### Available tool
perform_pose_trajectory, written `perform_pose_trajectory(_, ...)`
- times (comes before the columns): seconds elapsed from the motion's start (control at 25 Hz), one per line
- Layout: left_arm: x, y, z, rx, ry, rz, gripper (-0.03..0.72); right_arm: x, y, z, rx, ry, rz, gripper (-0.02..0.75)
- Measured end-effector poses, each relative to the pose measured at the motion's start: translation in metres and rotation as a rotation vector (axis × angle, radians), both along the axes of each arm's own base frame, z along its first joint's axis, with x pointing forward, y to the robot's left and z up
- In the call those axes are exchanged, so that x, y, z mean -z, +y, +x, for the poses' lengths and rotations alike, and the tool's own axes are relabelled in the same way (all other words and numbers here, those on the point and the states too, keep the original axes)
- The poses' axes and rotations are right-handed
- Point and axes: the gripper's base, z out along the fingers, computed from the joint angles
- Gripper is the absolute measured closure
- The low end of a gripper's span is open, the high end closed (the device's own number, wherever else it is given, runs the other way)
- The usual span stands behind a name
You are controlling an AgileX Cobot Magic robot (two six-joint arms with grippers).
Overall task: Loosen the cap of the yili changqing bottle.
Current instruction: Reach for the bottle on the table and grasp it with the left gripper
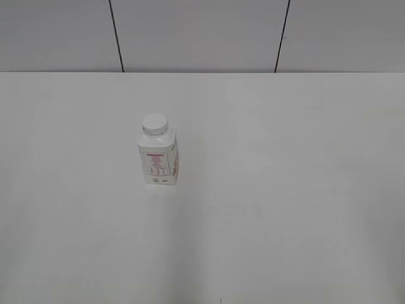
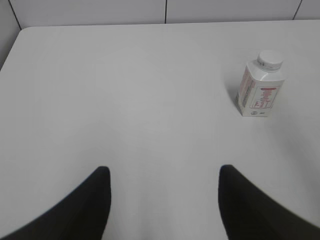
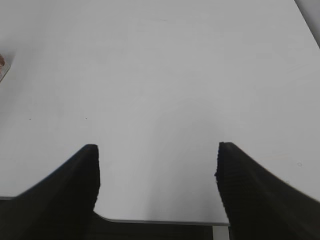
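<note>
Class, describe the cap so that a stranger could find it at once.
On the bare white table stands one small white bottle with pink-red print, left of centre. The cap is the round white disc on its neck, plain where the bottle's sides are printed.

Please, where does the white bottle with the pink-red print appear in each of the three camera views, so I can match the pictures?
Exterior view: the bottle stands upright, left of centre, cap on.
Left wrist view: upper right, beyond the open left tool.
Right wrist view: only a sliver at the left edge, probably the bottle; right tool open.
Shared landmark: the white table.
</note>
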Motion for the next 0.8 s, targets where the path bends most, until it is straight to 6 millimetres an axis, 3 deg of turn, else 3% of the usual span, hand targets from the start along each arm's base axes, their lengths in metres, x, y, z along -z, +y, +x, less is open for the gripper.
perform_pose_trajectory(0.8,0.0000,0.0000,0.0000,0.000,0.000,0.000,0.258,0.0000,0.0000,0.0000,0.000,0.000,0.000,0.160)
